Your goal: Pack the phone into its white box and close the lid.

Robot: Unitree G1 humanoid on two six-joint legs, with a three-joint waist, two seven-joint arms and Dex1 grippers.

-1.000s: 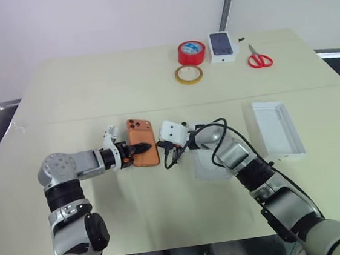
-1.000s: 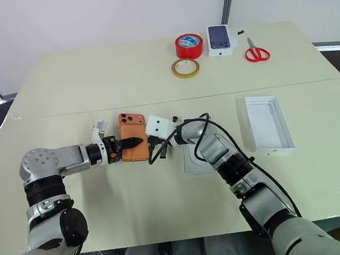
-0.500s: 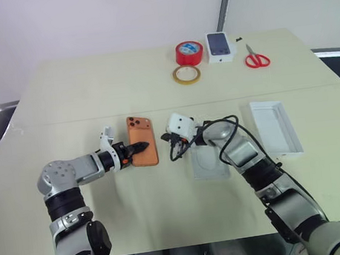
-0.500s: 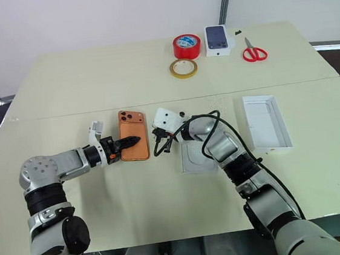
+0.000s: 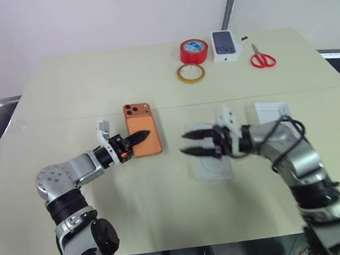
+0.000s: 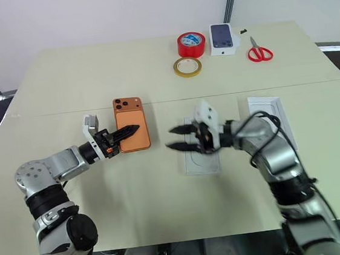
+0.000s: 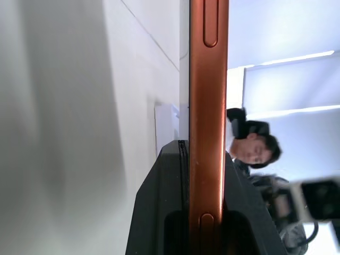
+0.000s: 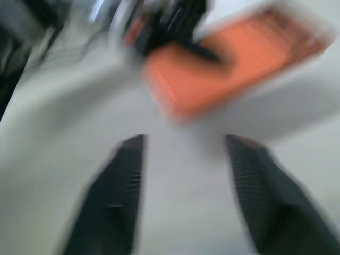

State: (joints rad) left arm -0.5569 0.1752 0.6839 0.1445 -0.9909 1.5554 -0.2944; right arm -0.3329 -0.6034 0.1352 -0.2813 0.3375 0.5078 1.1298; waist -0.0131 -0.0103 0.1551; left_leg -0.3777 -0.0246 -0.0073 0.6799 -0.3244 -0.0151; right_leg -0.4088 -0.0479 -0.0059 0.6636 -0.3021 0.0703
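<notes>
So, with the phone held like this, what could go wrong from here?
1. The left gripper pinches the phone only at one long edge, so the phone may tilt or slip when carried.
2. The right gripper, its jaws open, hangs over the flat white insert, near the phone's likely path, so the arms could collide.
3. The white box lies behind the right arm, so placing may be awkward.

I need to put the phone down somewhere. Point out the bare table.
Bare: the near table in front of the phone, and the far left, left of the yellow tape ring. Crowded: the far right around the red tape and scissors.
</notes>
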